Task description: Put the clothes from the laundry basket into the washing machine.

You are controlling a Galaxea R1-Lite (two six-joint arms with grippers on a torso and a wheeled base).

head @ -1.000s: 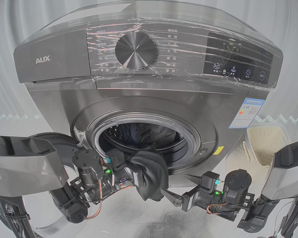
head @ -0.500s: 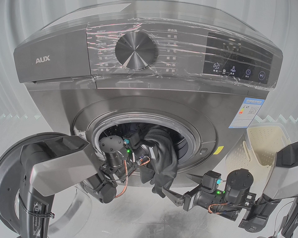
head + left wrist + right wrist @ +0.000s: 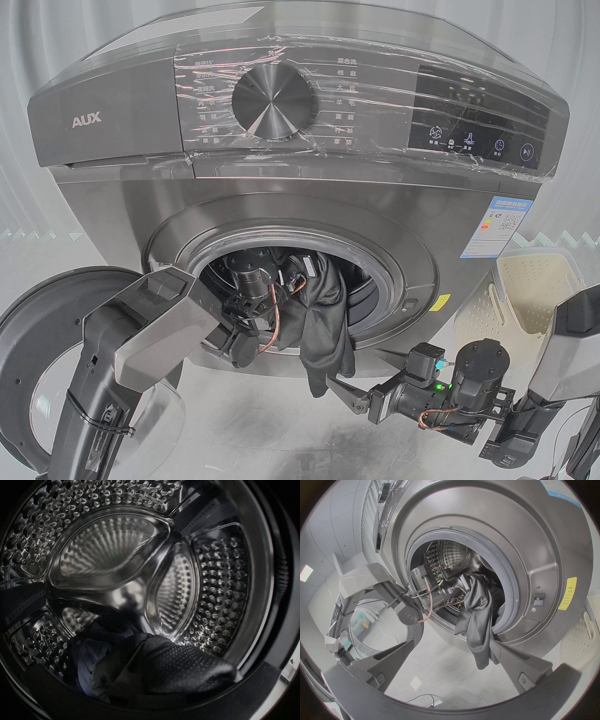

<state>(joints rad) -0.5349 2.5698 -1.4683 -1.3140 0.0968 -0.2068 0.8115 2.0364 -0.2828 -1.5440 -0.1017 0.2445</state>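
Floor: pale grey floor (image 3: 250, 437), smooth, running under the machine.
Washing machine: silver front-loader (image 3: 300, 206), film over its control panel; round door (image 3: 37, 337) swung wide on the robot's left.
Drum: perforated steel drum (image 3: 109, 552); pale bluish clothes (image 3: 90, 658) lying in a heap at its bottom.
Left gripper: left gripper (image 3: 315, 270) inside the door opening, at the mouth of the drum; fingers buried in cloth, clamped on the dark garment.
Dark garment: dark garment (image 3: 322, 337) bunched at the gripper, upper part inside the opening, the rest hanging over the door seal and down the machine front.
Right gripper: right gripper (image 3: 359, 375) low before the machine, jaws apart, nothing between them; lower fingertip near the garment's hanging end, contact unclear.
Laundry basket: cream perforated laundry basket (image 3: 537, 294) beside the machine, on the robot's right.
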